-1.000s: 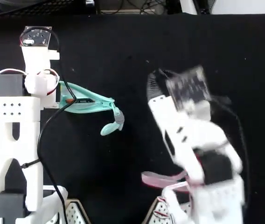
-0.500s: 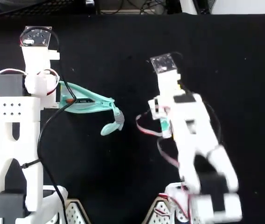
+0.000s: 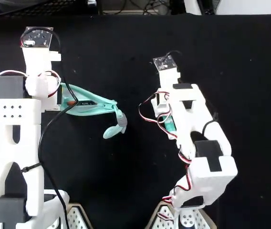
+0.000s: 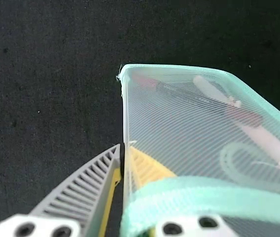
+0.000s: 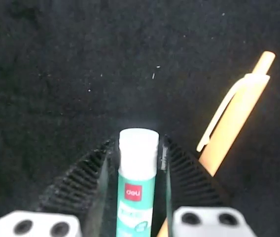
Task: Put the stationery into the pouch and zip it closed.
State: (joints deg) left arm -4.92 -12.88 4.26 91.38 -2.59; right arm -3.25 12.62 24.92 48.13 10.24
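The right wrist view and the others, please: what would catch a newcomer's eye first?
First comes the white-capped glue stick between the right tool's open fingers, with an orange pen lying on the black table beside it. Next, the left tool grips a mint mesh pouch with stationery showing inside.

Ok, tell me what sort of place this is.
Probably a robotics lab or hobby workbench: a white left arm and right arm stand side by side at a black-covered table, loose cables lie behind its far edge, and the practice props are a mesh pouch and a glue stick.
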